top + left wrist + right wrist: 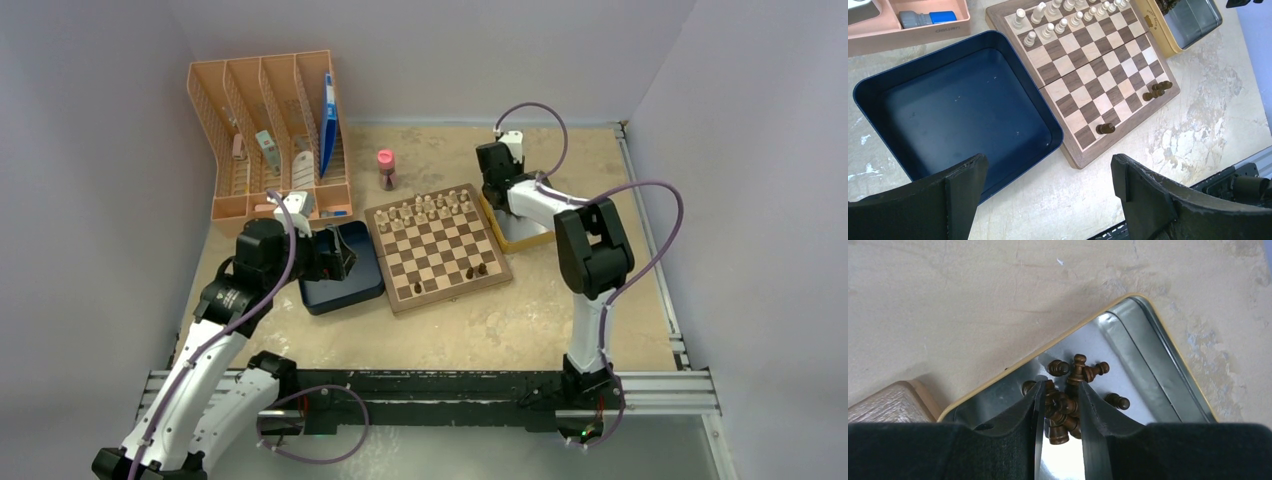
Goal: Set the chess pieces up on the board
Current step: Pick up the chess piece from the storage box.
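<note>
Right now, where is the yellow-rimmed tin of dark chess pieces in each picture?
Top external: the tin sits right of the board, partly under the right arm.
Left wrist: top right corner, beside the board.
Right wrist: centre, the right claw among its dark pieces.
Shared landmark: the board; the right wrist view shows only its corner, lower left.

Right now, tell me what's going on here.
The right hand is in the yellow-rimmed silver tin, straddling a heap of small dark brown wooden chess pieces. The left hand hangs open over the dark blue square box. On the checked wooden chessboard, pale cream wooden pieces line the far side; a few dark ones sit nearer.
</note>
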